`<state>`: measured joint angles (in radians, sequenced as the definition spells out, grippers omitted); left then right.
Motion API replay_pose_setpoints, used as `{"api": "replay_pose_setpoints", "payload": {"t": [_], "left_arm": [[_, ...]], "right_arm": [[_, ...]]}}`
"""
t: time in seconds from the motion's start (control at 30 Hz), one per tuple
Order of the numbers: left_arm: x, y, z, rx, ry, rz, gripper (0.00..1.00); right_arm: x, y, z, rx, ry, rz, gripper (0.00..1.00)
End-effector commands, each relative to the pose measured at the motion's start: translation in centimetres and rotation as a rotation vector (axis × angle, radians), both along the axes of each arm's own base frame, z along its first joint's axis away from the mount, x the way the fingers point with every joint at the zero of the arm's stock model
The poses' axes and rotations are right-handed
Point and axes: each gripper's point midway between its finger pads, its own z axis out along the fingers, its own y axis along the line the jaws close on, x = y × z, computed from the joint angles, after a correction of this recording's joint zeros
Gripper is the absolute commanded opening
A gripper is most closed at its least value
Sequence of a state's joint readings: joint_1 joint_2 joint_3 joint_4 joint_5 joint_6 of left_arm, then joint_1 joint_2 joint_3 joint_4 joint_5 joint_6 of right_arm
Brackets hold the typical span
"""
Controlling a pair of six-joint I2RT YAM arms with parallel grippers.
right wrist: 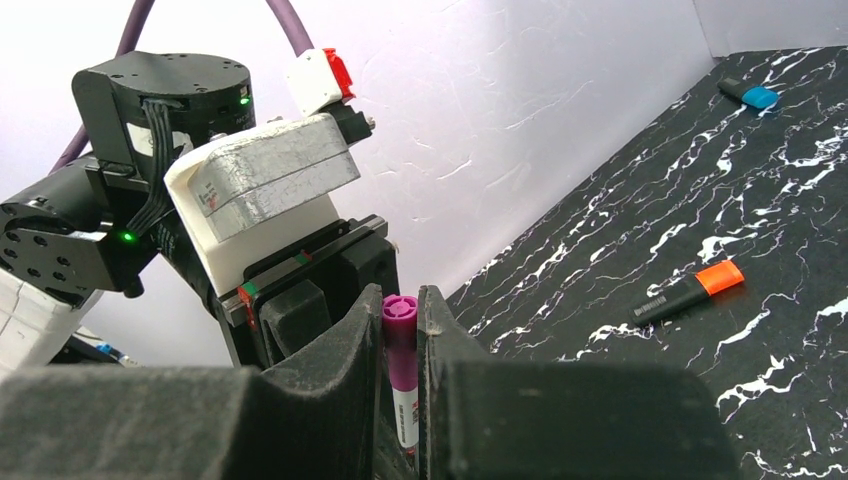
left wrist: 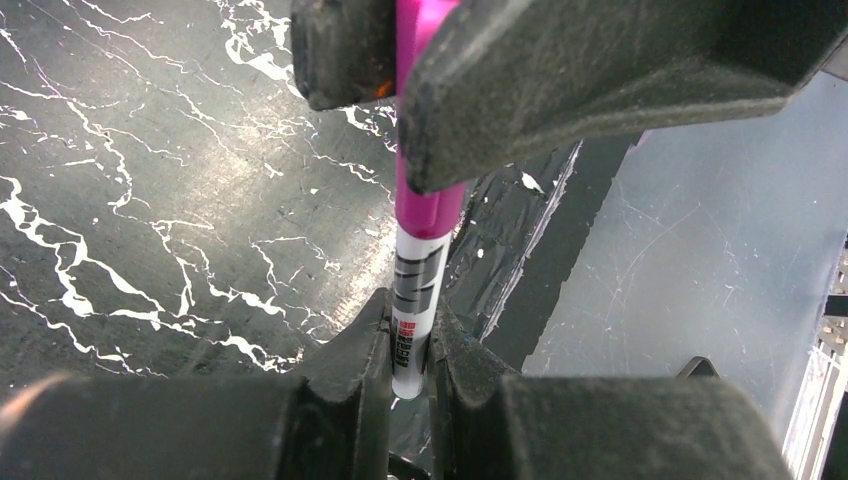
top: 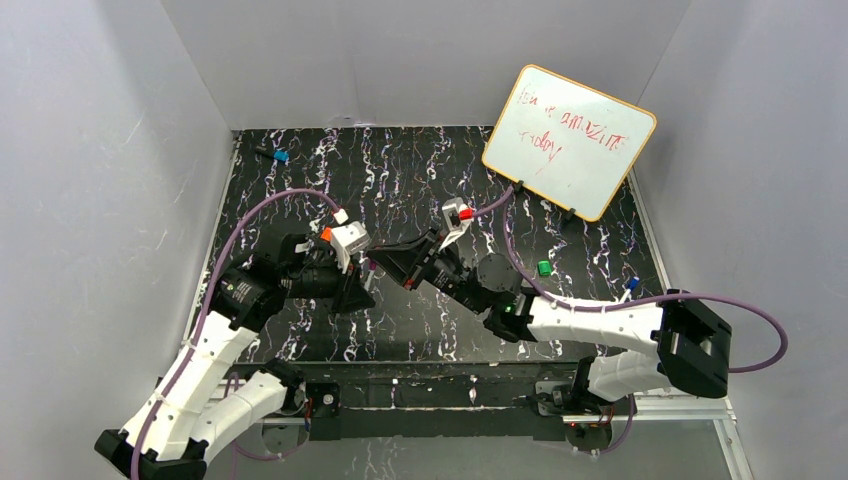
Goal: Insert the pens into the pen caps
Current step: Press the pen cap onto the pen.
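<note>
The left arm (top: 215, 345) and right arm (top: 590, 320), meeting, bar the middle of the black white-veined tabletop (top: 420, 170). Beyond them the far strip lies open, between a blue-capped black marker (top: 277, 155) and a tilted orange-framed whiteboard (top: 570, 140).

The white pen (left wrist: 415, 300) shows down to its lower end in the left wrist view. Its purple cap (left wrist: 428, 205) runs up behind the right gripper (left wrist: 412, 110), and its lower end shows between the left gripper's fingertips. From above, their junction is too small to judge. The whiteboard (top: 570, 140) writing is partly illegible. A blue-tipped item (top: 629, 286) is too small to identify.
</note>
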<state>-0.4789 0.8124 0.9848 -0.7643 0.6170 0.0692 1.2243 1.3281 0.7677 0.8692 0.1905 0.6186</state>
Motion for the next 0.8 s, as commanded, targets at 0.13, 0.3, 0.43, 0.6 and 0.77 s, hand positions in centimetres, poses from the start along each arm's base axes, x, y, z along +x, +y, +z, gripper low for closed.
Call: {"api": "replay_pose_setpoints", "payload": {"t": [0.13,0.3,0.43,0.6,0.77], "left_arm": [[7.0,-1.4,11.8,-0.215,-0.454,0.107,0.0],[6.9,-1.5,10.8,-0.21,-0.428,0.104,0.0],[6.8,-1.2,10.4,-0.197,-0.424,0.11,0.0],[6.5,-1.1,10.5,-0.196,-0.426,0.113,0.0],[6.3,-1.7,9.1,-0.202,-0.374,0.078,0.0]], "right_arm": [[-11.7,0.2,-14.9,-0.49,0.165,0.418,0.01],[-9.3,0.0,-12.4,-0.485,0.097,0.327,0.01],[-6.6,-0.7,-10.1,-0.455,0.073,0.259,0.01],[-4.7,-1.1,-8.6,-0.454,0.04,0.235,0.43],[-3.0,-0.9,-6.7,-0.434,-0.001,0.217,0.72]]}}
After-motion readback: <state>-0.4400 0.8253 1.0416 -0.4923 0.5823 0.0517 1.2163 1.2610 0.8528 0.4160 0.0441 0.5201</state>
